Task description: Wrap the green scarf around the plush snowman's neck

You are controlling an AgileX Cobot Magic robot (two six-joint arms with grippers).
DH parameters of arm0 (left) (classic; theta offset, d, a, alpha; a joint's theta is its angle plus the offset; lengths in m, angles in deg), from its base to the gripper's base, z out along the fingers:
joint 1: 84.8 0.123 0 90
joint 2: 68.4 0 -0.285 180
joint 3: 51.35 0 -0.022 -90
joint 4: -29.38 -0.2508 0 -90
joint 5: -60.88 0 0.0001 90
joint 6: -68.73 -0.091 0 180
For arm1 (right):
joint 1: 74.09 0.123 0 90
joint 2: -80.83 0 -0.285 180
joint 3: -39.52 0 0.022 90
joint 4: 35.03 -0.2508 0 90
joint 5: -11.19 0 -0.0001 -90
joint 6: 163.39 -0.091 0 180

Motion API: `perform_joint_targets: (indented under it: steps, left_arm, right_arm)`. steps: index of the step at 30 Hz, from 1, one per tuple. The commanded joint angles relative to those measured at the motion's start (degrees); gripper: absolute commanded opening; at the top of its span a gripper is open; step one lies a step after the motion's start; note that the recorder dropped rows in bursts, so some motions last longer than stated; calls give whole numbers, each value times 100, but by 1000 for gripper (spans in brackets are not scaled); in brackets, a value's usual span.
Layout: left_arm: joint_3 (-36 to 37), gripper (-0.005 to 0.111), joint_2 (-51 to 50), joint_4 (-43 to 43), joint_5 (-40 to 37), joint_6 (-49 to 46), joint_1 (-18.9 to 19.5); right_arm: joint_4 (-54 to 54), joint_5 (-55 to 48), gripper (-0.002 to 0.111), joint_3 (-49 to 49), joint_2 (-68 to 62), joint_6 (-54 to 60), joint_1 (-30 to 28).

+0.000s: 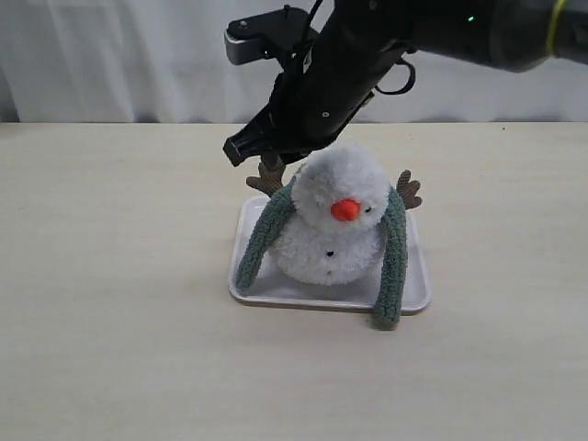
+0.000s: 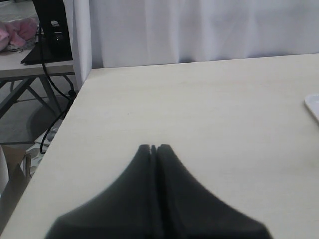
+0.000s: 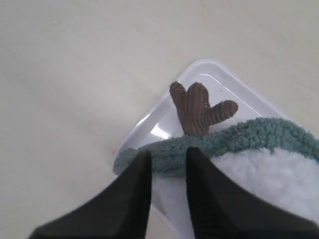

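A fluffy white two-ball plush snowman (image 1: pixel 340 175) with an orange-red carrot nose sits upright in a shallow white rectangular plastic tray (image 1: pixel 303 294) on the pale wood-grain bench (image 1: pixel 110 276). It faces the exterior camera. A long strip of fuzzy dull-green fleece, the green scarf (image 1: pixel 265 234), is draped over the toy from behind. One end hangs down each side of the body at the front, and the two ends are well apart and not crossed. The end on the right of the exterior view reaches over the tray's front rim onto the bench. The front of the snowman's neck (image 1: pixel 310 225) is bare of scarf. Brown corduroy twig arms (image 1: pixel 409 188) stick out behind the scarf on both sides.

The right gripper (image 1: pixel 241 147) reaches across from the upper right and hangs just above the toy's shoulder, on the left of the exterior view. In the right wrist view its fingers (image 3: pixel 139 174) stand slightly apart, with a narrow gap between them. They are directly over the scarf and hold nothing.

The left gripper (image 2: pixel 153 147) shows only in its own wrist view. Its fingers are pressed together over bare bench, with a corner of the tray at that view's edge. A white curtain (image 1: pixel 92 55) hangs behind the bench.
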Motion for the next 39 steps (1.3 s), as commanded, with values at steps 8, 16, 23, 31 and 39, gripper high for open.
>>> perform_joint_targets:
  steps: [8, 16, 23, 31, 39]
  left_arm:
    - [11, 0, 13, 76, 180, 1, -13]
    - [11, 0, 13, 76, 180, 1, -13]
    - [11, 0, 13, 76, 180, 1, -13]
    - [11, 0, 13, 76, 180, 1, -13]
    - [11, 0, 13, 76, 180, 1, -13]
  right_arm:
    - [-690, 22, 45, 1182, 1039, -497, 359]
    - [-713, 1822, 61, 2816, 1338, -679, 996]
    - [-1125, 2841, 70, 3264, 581, -785, 1061]
    - [-1224, 4269, 70, 3264, -217, -1380, 952]
    - [-1245, 4990, 70, 3254, -616, -1427, 897]
